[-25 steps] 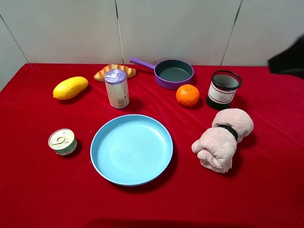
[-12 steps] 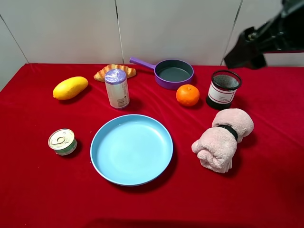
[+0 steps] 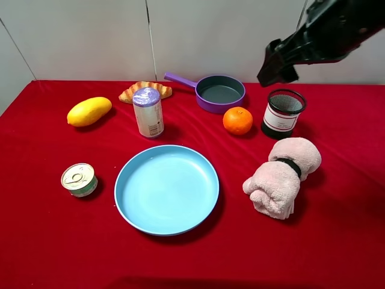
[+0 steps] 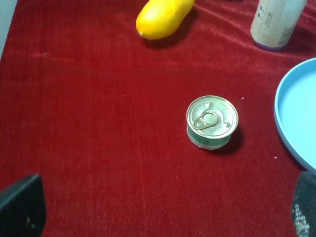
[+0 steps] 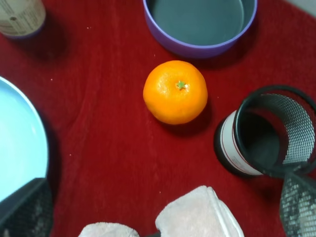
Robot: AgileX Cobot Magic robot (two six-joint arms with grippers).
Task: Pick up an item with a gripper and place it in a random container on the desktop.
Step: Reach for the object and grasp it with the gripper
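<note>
Right tool [image 3: 276, 64] — nearer the orange [image 3: 237, 120]

orange [image 5: 175, 92]: smooth glossy peel | cup [image 5: 297, 129]: black wire mesh | desktop [image 3: 54, 247]: red velvety cloth

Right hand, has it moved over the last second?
Yes. The right hand has swung leftward from the high view's right edge, and now shows above the mesh cup, nearer the purple pan.

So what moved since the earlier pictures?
The right arm swung in from the right edge, going left. Its end effector now hangs open, up near the cup, holding nothing. The orange, cup, plate and everything else stayed put.
</note>
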